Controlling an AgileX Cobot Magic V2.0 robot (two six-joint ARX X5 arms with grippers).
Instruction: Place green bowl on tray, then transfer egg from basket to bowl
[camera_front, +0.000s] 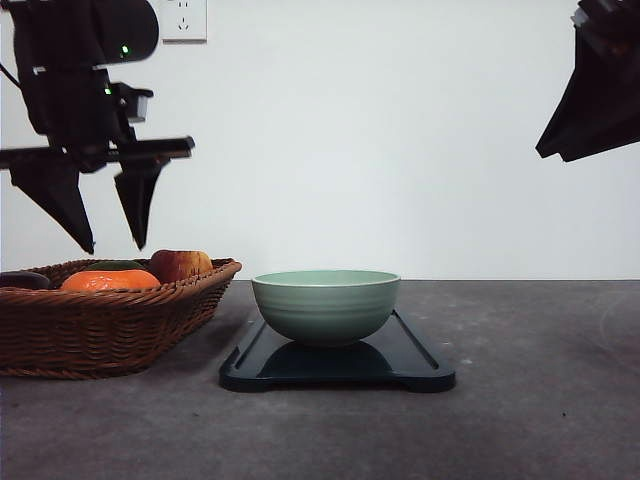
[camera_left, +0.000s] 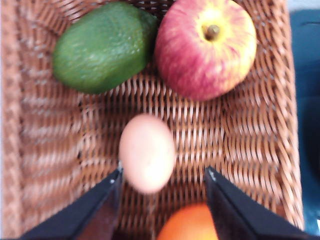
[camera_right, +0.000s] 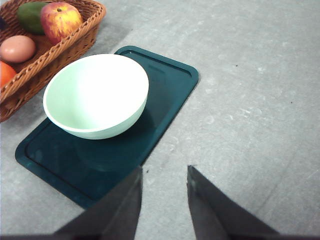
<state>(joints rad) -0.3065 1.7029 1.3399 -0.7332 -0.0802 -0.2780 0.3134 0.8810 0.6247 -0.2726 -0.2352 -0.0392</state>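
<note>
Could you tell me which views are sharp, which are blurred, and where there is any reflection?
Left wrist view: soft all over, the egg smeared. Front view: sharp, the bowl mirrored in the glossy tray. Right wrist view: fairly sharp, evenly lit.

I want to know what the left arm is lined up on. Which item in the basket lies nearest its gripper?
The egg: the pale oval just ahead of the open left gripper. The apple and avocado lie farther off.

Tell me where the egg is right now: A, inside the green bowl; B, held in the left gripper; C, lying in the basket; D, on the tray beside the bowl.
C: the egg lies on the weave of the basket, just ahead of the open left gripper, and the green bowl is empty.
</note>
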